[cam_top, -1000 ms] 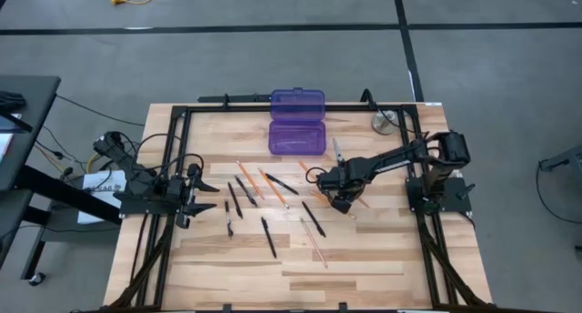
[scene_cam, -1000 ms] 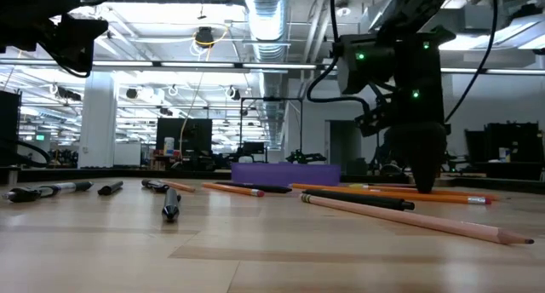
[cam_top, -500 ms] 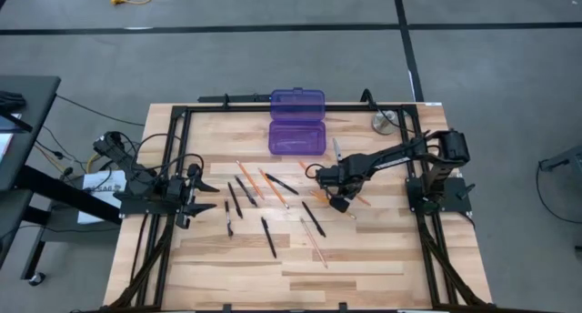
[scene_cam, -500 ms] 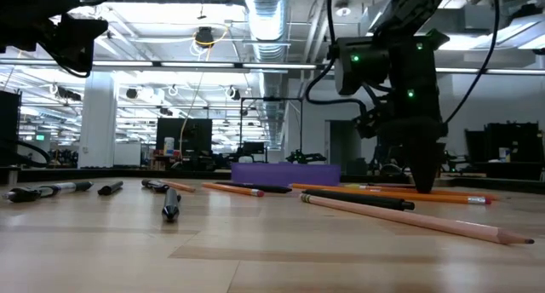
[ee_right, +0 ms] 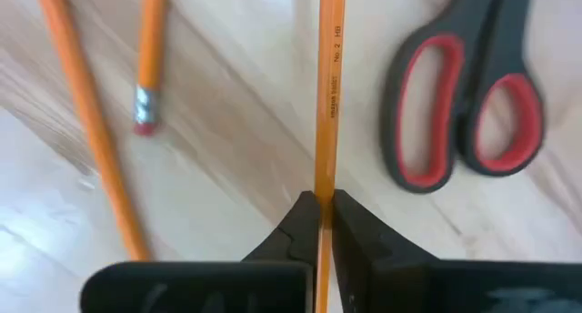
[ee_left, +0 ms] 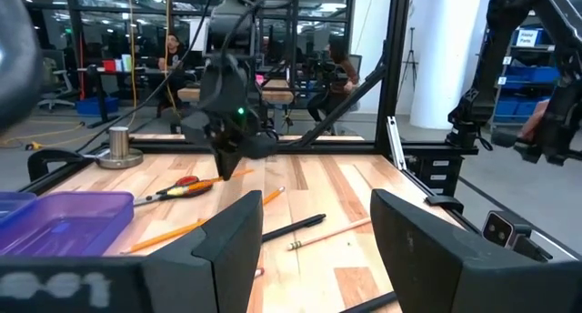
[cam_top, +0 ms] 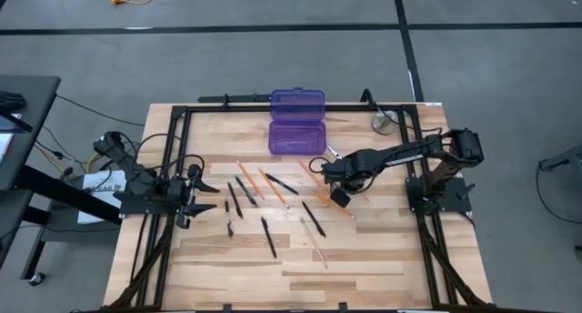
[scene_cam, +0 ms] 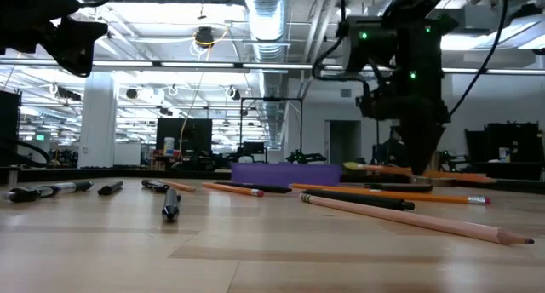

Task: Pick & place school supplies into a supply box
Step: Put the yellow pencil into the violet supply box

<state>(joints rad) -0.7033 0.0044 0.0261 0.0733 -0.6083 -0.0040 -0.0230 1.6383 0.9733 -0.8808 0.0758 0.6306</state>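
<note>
The orange pencil (ee_right: 326, 104) sits pinched in my right tool (ee_right: 319, 224), whose two fingers are closed tight on its shaft, right of centre in the overhead frame, just below the purple supply box (cam_top: 296, 122). The red-handled scissors (ee_right: 473, 95) lie just beside it on the counter (cam_top: 364, 258). More pencils and pens (cam_top: 267, 236) lie scattered mid-frame. My left tool (cam_top: 204, 196) waits half open at left.

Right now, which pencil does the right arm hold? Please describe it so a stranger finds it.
Start at the translucent purple plastic box at the table's far edge. Just beside it, the right gripper has its fingers shut on one thin orange pencil, lifted off the wood, unlike the pencils lying flat.
</note>
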